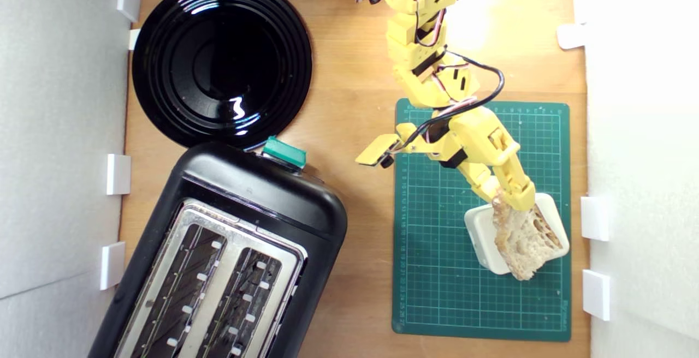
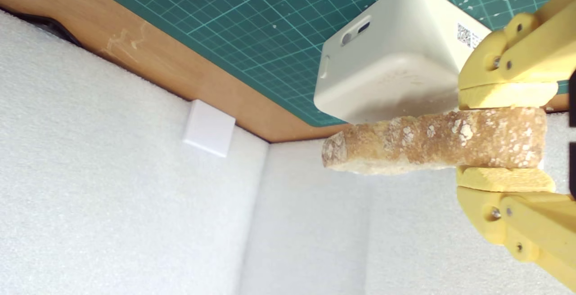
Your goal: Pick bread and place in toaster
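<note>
The bread (image 1: 525, 240), a rough wedge with pale holey crumb and tan crust, hangs over the off-white block on the green mat at the exterior view's right. My yellow gripper (image 1: 510, 201) is shut on its upper end. In the wrist view the bread (image 2: 427, 140) runs crust-on between the two yellow fingers (image 2: 506, 95), clear of the block behind it. The toaster (image 1: 218, 260), black with a silver two-slot top and a teal lever knob (image 1: 284, 151), stands at the exterior view's lower left, slots empty.
An off-white rounded block (image 1: 483, 238) sits on the green cutting mat (image 1: 437, 270). A glossy black plate (image 1: 221, 60) lies behind the toaster. White foam walls (image 2: 135, 218) with small white clips border the wooden table on both sides.
</note>
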Controlling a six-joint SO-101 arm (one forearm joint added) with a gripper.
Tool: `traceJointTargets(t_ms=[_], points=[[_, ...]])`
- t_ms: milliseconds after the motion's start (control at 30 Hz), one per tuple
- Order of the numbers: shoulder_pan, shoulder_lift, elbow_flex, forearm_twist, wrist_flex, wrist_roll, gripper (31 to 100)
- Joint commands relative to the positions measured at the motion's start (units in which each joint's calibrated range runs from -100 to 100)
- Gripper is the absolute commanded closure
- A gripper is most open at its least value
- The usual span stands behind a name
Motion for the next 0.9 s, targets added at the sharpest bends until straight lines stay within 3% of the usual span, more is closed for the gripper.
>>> traceJointTargets(t_ms=[0,467,867], points=[[-0.6,-1.2,-2.2,-0.6,-1.3,0.4,75.7],[-0.6,-2.2,-1.9,-0.4,-1.1,0.2,76.4],[0.1,-23.7,-2.1,-0.5,15.5,0.1,76.4]])
